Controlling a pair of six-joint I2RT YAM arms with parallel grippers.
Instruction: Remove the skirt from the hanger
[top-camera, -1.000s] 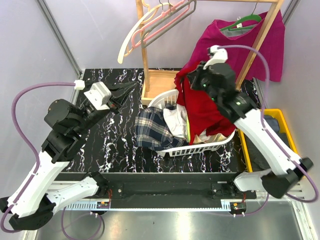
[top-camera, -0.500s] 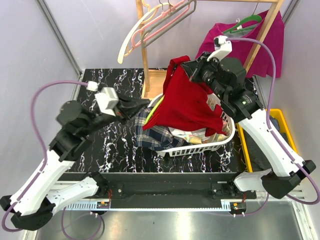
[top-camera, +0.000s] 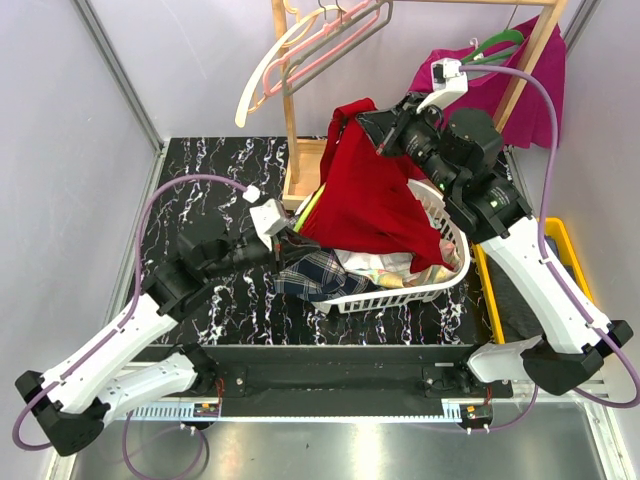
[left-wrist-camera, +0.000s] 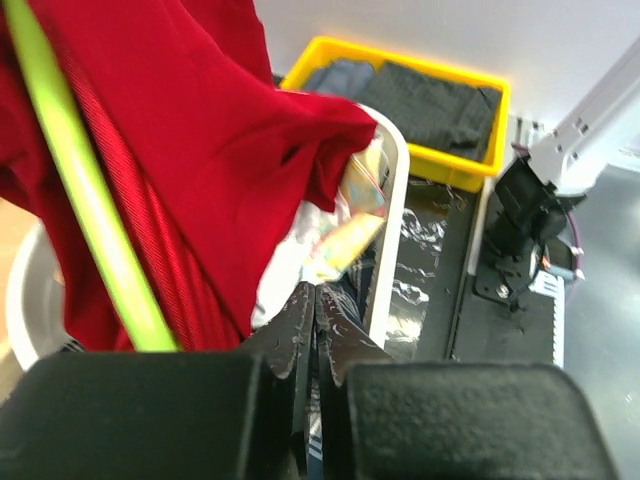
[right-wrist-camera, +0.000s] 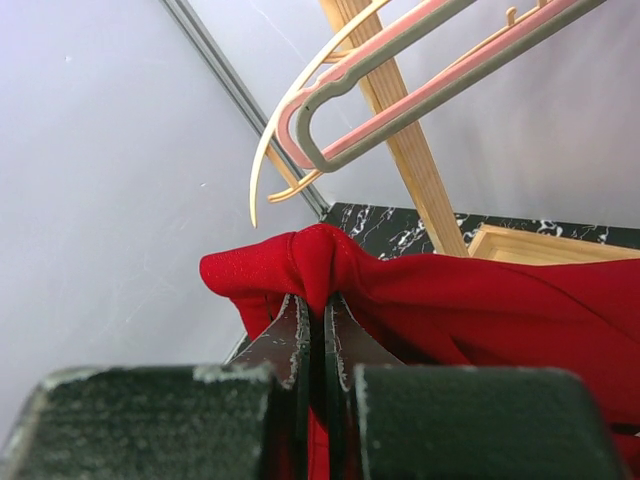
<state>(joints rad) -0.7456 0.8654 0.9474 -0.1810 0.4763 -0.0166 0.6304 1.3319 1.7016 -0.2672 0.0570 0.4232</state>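
- Right end effector (right-wrist-camera: 312, 300): its 2 fingers are pressed onto 1 bunched fold of the red skirt (top-camera: 372, 200), which I hold up above the white laundry basket (top-camera: 400, 296).
- Red skirt: it hangs from that pinch in a wide drape, with its lower edge reaching into the basket. The lime-green hanger (left-wrist-camera: 90, 210) lies against its left side, partly hidden by cloth. I cannot tell how the 2 are attached.
- Left end effector (left-wrist-camera: 313, 300): the fingers are pressed together with nothing visible between them. It sits low at the basket's left rim, near the hanger's lower end and over a plaid garment (top-camera: 305, 270).
- Step in hand, as I judge it: the skirt is raised by 1 arm and the hanger has not yet been separated, so the task looks less than half done.
- Next move, as I judge it: my left fingers would need to spread and close on the green bar rather than on cloth. They would then draw it down and out, with the right pinch held high. Slack red fabric could be caught along with the bar.
- Surroundings: a black marbled counter (top-camera: 200, 175), a wooden rack with pink and grey hangers (right-wrist-camera: 430, 80), and a yellow bin (left-wrist-camera: 395, 55) of dark cloth beyond the basket.
- Writing: no brand, label or lettering is readable in any of the 3 views.
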